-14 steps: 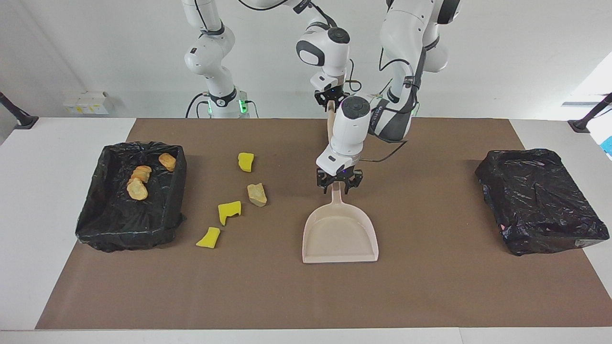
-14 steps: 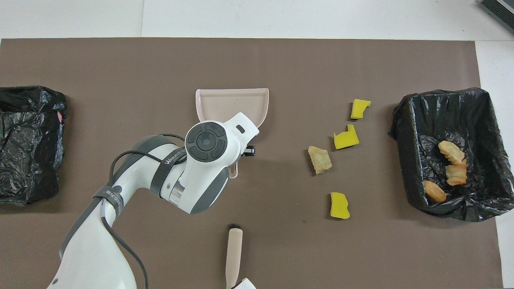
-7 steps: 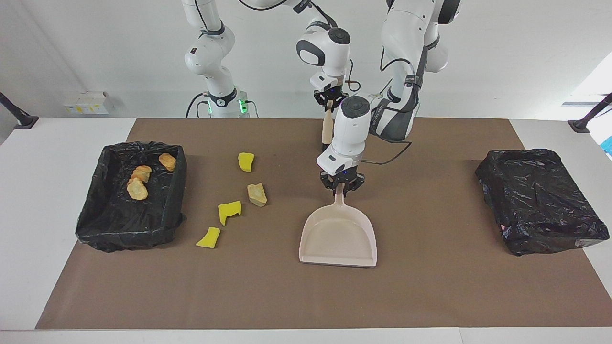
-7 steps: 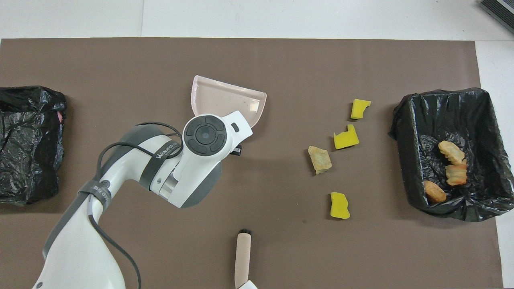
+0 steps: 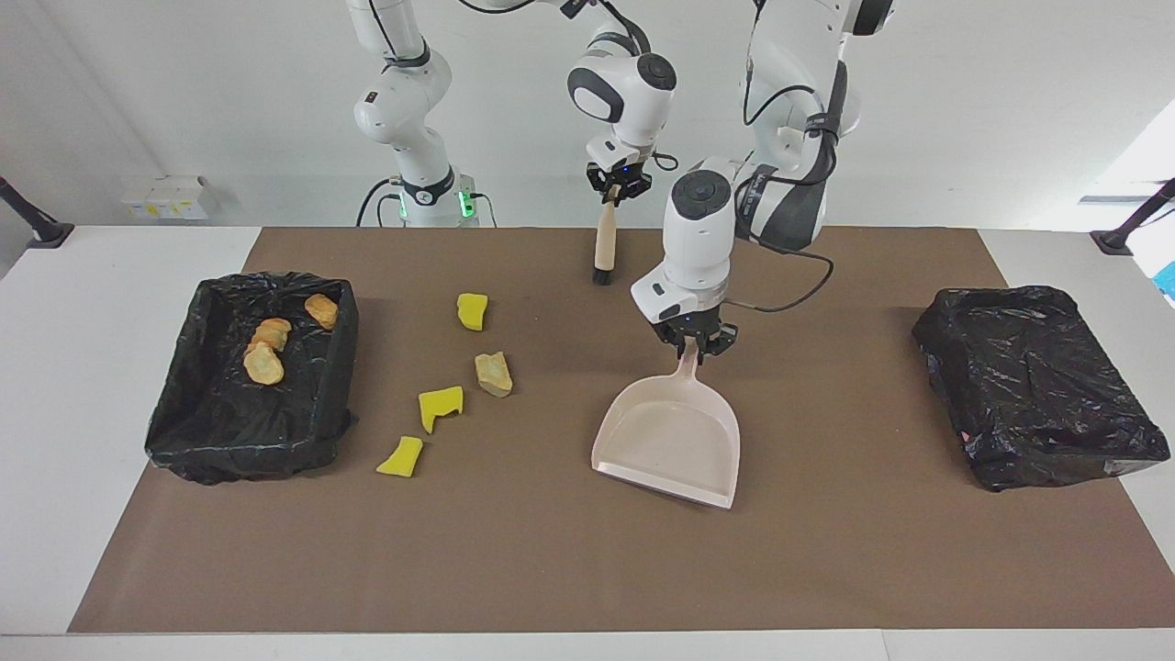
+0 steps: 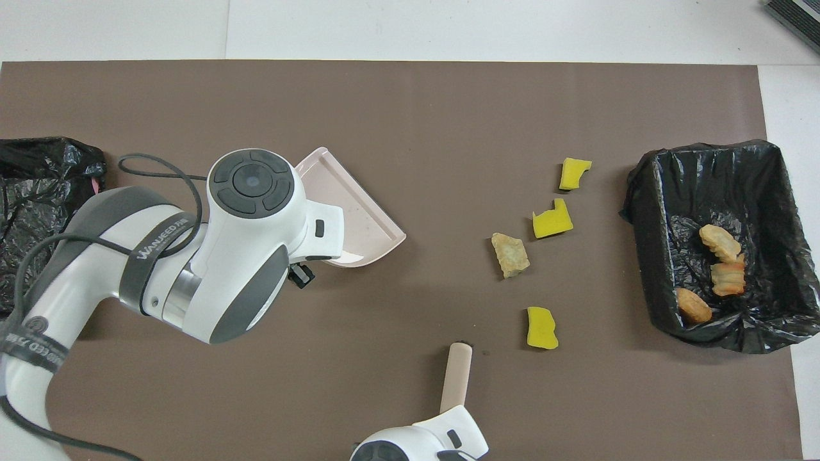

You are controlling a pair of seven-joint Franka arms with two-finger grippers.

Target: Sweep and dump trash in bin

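Several scraps of trash lie on the brown mat: a yellow sponge chunk (image 5: 472,310) (image 6: 541,327), a tan bread lump (image 5: 494,374) (image 6: 510,254), and two more yellow chunks (image 5: 440,406) (image 5: 401,455) (image 6: 552,221) (image 6: 574,173). The black-lined bin (image 5: 336,386) (image 6: 640,243) at the right arm's end holds three bread lumps (image 5: 264,364) (image 6: 721,240). My left gripper (image 5: 695,350) is shut on the handle of the beige dustpan (image 5: 670,441) (image 6: 352,205), which is tilted mid-mat. My right gripper (image 5: 613,189) is shut on the brush (image 5: 603,243) (image 6: 456,378), bristles down, over the mat's edge nearest the robots.
A second black-lined bin (image 5: 1037,386) (image 6: 38,224) sits at the left arm's end of the table. Bare brown mat (image 5: 551,569) stretches between the dustpan and the table edge farthest from the robots. White table shows around the mat.
The left gripper closed on the dustpan handle, then swung the pan toward the left arm's end and turned it. The right gripper carried the brush toward the right arm's end.
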